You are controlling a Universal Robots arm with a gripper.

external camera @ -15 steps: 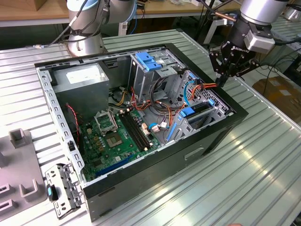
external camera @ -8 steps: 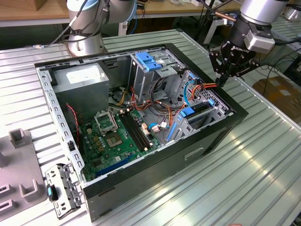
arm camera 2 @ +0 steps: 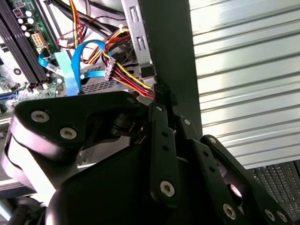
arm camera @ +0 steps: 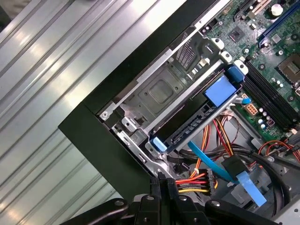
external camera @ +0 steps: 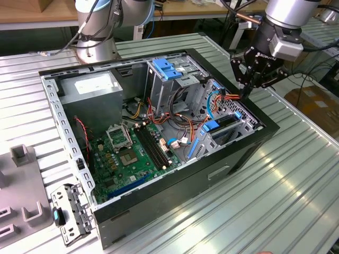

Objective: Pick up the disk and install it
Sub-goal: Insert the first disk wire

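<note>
Gripper (external camera: 247, 91) in the upper right of the exterior view, poised over the far edge of the open computer case (external camera: 249, 153), its fingers nearly closed, most likely with something between them. In the second wrist view the nearly closed fingertips (arm camera 2: 161, 96) are at the frame's centre, just beside a bundle of red, yellow and black power wires (arm camera 2: 133, 79) ending in a connector; whether they touch the wires cannot be told.

The disk (arm camera: 197, 117) sits in the drive bay at the case corner, centre of the first wrist view: a dark slab held in a metal cage (arm camera: 159, 91), with blue plastic rails along its side and a blue tab (arm camera: 219, 90) at its inner end. In the exterior view the same blue rails (external camera: 212, 127) appear right of centre, inside the case wall. The disk thus appears already seated in its slot, judged from how flush it lies within the cage.

A flat blue data cable (arm camera: 211, 161) runs across the lower part of the first wrist view toward the bay. The motherboard (external camera: 127, 153) occupies the left-centre of the exterior view, the grey power supply (external camera: 92, 87) the upper left. The case rests on a ribbed metal table (external camera: 275, 211).
</note>
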